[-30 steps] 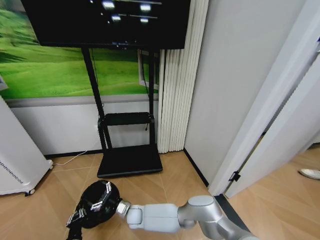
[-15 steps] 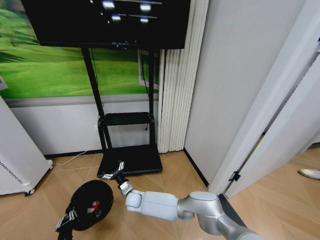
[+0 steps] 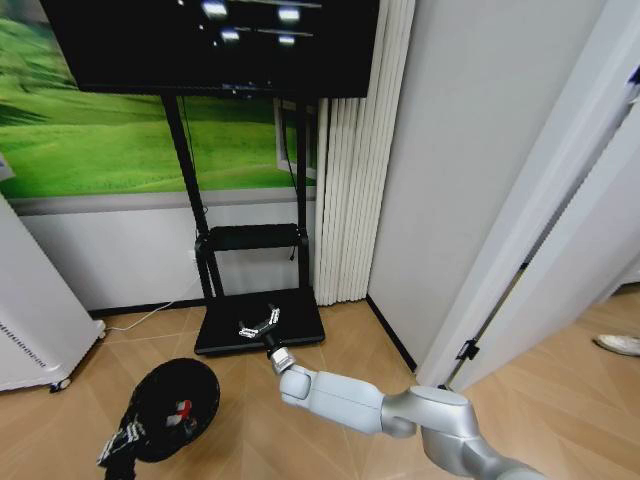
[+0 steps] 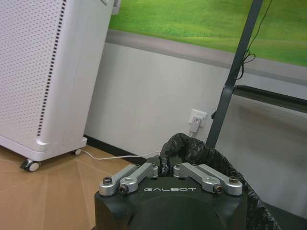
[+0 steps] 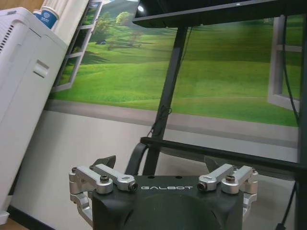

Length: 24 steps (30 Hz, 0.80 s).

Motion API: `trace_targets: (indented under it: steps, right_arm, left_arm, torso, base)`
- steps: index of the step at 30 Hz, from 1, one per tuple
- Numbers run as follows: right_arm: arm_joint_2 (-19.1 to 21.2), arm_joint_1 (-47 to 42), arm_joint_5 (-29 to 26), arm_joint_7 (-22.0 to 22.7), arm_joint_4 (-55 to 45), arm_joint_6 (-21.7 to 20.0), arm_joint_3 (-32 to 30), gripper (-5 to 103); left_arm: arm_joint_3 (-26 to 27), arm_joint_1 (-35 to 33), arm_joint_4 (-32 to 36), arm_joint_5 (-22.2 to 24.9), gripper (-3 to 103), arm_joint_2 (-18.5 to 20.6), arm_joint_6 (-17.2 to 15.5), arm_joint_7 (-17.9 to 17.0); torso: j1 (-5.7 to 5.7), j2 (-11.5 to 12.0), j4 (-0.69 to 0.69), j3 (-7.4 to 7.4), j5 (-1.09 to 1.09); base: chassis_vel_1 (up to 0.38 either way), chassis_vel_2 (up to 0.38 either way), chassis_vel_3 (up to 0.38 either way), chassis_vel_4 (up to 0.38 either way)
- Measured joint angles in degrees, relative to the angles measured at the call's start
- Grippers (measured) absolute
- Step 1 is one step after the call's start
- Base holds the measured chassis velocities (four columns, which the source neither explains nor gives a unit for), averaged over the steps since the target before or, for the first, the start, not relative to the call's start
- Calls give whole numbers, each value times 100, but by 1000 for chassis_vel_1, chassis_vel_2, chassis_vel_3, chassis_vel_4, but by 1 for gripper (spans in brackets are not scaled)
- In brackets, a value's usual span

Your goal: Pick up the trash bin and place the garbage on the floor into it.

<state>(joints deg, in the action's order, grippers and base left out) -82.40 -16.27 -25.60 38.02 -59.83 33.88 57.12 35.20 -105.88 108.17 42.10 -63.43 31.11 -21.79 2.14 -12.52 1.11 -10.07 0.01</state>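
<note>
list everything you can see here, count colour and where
trash bin: one, black with a black liner, held up over the wood floor, low left in the head view
garbage: red-and-white piece inside the bin; count unclear
screen: one, black, on a black stand
stand base: one, black, on the floor by the wall
white cabinet: one, on wheels, far left
paper cups: blue-and-white, on the cabinet top
wall socket: one, white
left gripper: shut on the bin's rim
right gripper: open, over the stand base

TV stand base [image 3: 260,322] ahead, bare floor [image 3: 350,350] beside
</note>
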Motion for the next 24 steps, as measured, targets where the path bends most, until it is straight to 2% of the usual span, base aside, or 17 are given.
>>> trace_targets:
  steps: [7, 16, 24]
  right_arm:
    - [-95, -110, 227, -58, 55, 69, 22, 100]
    - [-346, -300, 293, -50, 141, 75, 130, 100]
    - [-417, -376, 431, 103, 197, -63, 265, 100]
  left_arm:
    - [-2, -96, 0, -119, 8, -136, 6, -1]
    - [28, -221, -30, -188, 8, -282, 93, 91]
    - [30, -223, -67, -198, 8, -294, 123, 115]
  torso:
    - [-1, -2, -1, 1, -3]
    - [-2, -4, 0, 3, -2]
    - [-3, -3, 0, 2, 0]
  base:
    - [380, -11, -370, 1]
    - [521, 6, -518, -16]
    - [496, 176, -492, -195]
